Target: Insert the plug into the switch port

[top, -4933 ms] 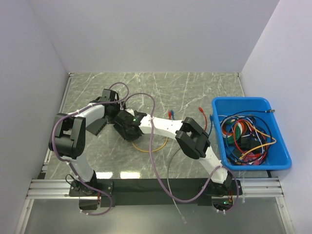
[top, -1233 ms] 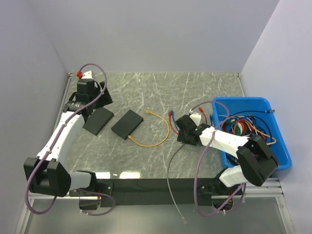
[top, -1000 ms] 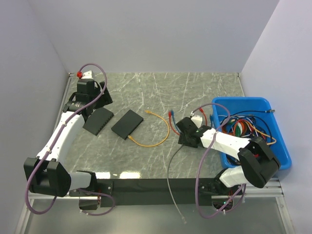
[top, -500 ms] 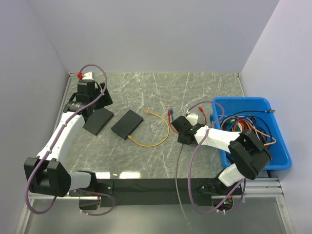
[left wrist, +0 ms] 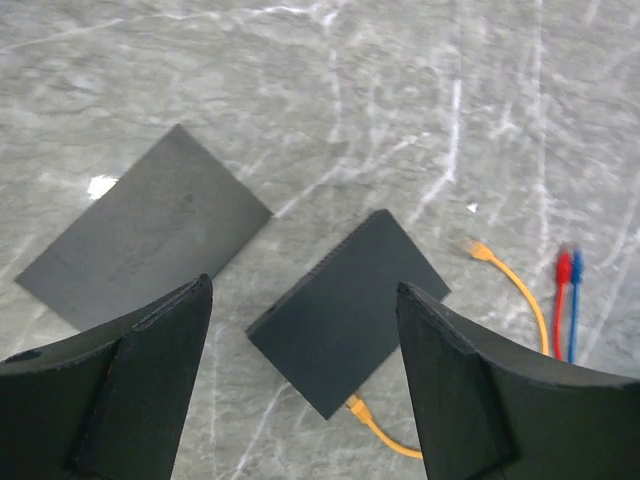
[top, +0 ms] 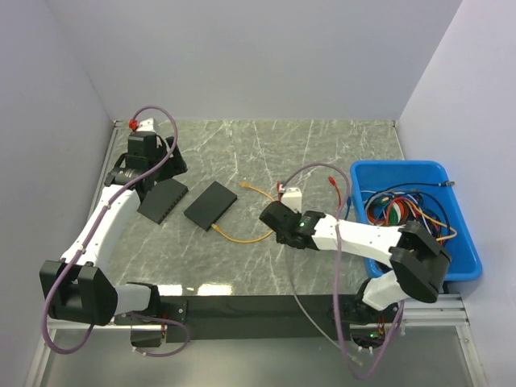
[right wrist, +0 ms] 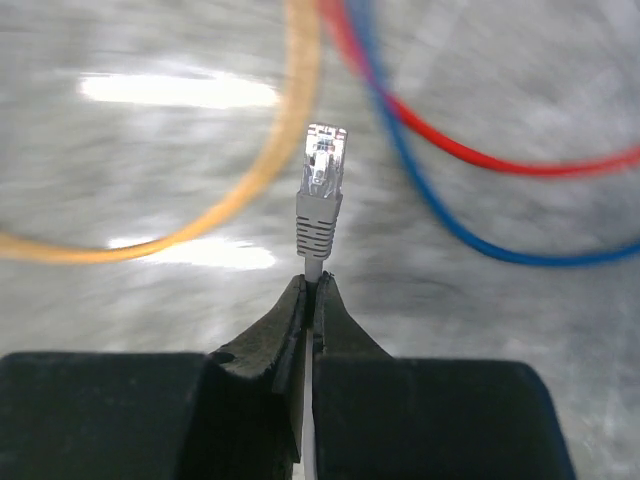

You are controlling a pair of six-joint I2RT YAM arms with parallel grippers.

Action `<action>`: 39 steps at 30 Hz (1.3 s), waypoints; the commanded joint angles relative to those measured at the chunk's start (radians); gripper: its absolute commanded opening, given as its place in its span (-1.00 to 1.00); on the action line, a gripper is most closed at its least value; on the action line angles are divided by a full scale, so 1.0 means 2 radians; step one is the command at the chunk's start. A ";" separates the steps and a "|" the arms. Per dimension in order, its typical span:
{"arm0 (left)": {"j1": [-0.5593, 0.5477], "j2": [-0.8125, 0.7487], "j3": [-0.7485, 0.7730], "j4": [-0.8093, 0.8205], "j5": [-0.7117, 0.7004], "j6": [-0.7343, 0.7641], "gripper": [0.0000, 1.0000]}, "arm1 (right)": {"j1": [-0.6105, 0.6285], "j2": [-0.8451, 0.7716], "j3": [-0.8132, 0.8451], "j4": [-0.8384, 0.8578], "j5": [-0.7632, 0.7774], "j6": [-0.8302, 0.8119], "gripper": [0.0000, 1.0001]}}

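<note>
Grey marble surface [top: 322, 153] gives the black switch [top: 210, 205], left of centre in the top view, no anchor, so a push may slide it. Left tool [left wrist: 302, 290] hangs wide open and empty above it. Right tool [right wrist: 309, 288] is clamped on the grey cable [right wrist: 314, 266] just behind the plug [right wrist: 324, 165], mid-frame, which could pivot off line or snag the orange cable [right wrist: 290, 110].

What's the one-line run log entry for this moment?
right gripper: shut on grey cable, plug protruding | left gripper: open, empty | plug: not yet in switch
</note>
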 commanded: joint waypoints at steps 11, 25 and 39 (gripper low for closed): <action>0.001 -0.030 -0.026 0.092 0.256 0.000 0.47 | 0.026 -0.187 -0.122 0.405 -0.212 -0.190 -1.00; -0.042 -0.037 -0.047 0.168 0.442 -0.017 0.34 | 0.026 -0.167 -0.088 0.465 -0.284 -0.219 -1.00; -0.067 -0.059 -0.056 0.191 0.482 -0.014 0.20 | 0.003 -0.148 -0.063 0.513 -0.331 -0.205 -1.00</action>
